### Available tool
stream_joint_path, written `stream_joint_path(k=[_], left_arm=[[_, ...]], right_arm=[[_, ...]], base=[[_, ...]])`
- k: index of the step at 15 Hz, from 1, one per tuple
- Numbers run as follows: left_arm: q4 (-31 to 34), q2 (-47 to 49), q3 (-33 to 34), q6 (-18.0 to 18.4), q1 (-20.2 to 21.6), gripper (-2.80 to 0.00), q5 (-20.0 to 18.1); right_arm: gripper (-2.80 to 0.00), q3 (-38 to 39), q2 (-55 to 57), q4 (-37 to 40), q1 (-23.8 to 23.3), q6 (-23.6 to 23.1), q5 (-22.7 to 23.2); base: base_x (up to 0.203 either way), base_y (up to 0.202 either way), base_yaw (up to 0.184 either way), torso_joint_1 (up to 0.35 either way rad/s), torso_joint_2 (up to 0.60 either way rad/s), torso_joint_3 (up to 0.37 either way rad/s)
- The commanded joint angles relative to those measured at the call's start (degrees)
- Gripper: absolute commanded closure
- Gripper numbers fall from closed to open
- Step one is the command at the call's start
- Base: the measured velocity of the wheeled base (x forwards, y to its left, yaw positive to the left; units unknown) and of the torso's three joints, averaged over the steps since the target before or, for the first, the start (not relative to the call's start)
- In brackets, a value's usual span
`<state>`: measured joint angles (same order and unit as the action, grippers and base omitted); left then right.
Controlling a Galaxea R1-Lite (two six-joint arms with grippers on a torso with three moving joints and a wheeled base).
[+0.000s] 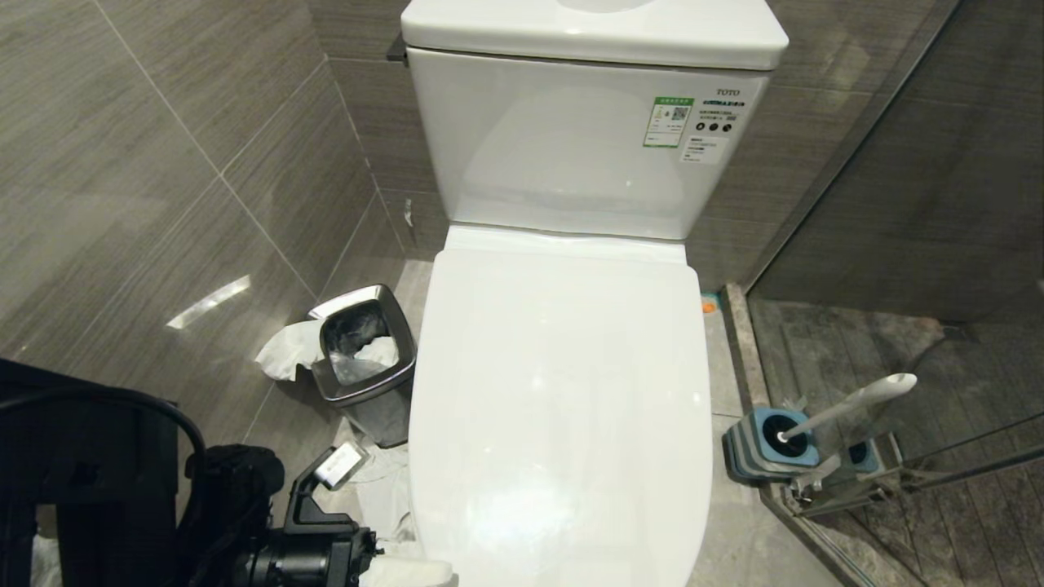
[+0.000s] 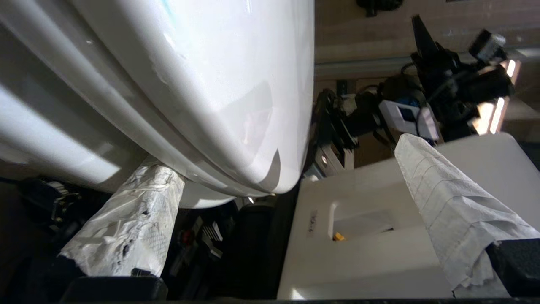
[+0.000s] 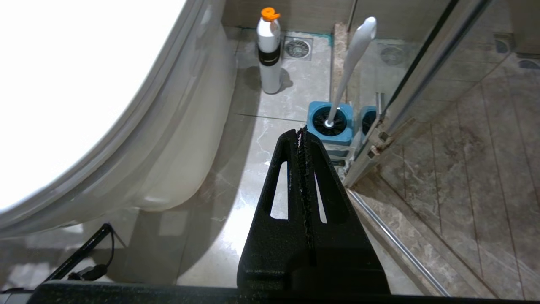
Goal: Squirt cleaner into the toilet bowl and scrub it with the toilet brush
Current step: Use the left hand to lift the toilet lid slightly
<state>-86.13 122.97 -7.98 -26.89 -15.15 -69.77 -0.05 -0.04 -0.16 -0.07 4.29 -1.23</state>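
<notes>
From the head view the left gripper (image 1: 408,571) sits low at the front-left edge of the toilet bowl (image 1: 563,391), whose lid is down, while the toilet brush (image 1: 848,408) stands in its blue holder (image 1: 771,444) well off on the bowl's far side, beside the glass shower door (image 1: 938,367). The left wrist view shows that gripper's paper-wrapped fingers (image 2: 126,228) spread wide and empty, one finger right under the bowl's curved front. In the right wrist view the right gripper (image 3: 301,135) is pressed closed on nothing above the floor, with the brush and holder just beyond its tips and a white bottle with an orange cap (image 3: 269,50) farther on.
</notes>
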Motion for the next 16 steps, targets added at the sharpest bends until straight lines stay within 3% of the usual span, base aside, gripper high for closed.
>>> stream_joint_path(k=[1,7,11,16], left_arm=[[-0.8,-1.2,-0.2,0.0,-0.3,-2.80,-1.4],[-1.2,-2.2,-0.4,-0.1,0.1,-2.80,-1.5],[-1.5,-3.6,-0.3,-1.8,1.9,-2.80,-5.6],[-1.5,-5.9,-0.2,-2.0,2.1,-2.80,-5.9]], right_arm=[[0.00,0.0,0.0,0.0,0.0,0.0,0.0],[0.00,0.0,0.0,0.0,0.0,0.0,0.0],[0.00,0.0,0.0,0.0,0.0,0.0,0.0],[0.00,0.0,0.0,0.0,0.0,0.0,0.0]], base=[[0.000,0.000,0.000,0.000,0.00,0.000],[0.000,0.000,0.000,0.000,0.00,0.000],[0.000,0.000,0.000,0.000,0.00,0.000],[0.000,0.000,0.000,0.000,0.00,0.000]])
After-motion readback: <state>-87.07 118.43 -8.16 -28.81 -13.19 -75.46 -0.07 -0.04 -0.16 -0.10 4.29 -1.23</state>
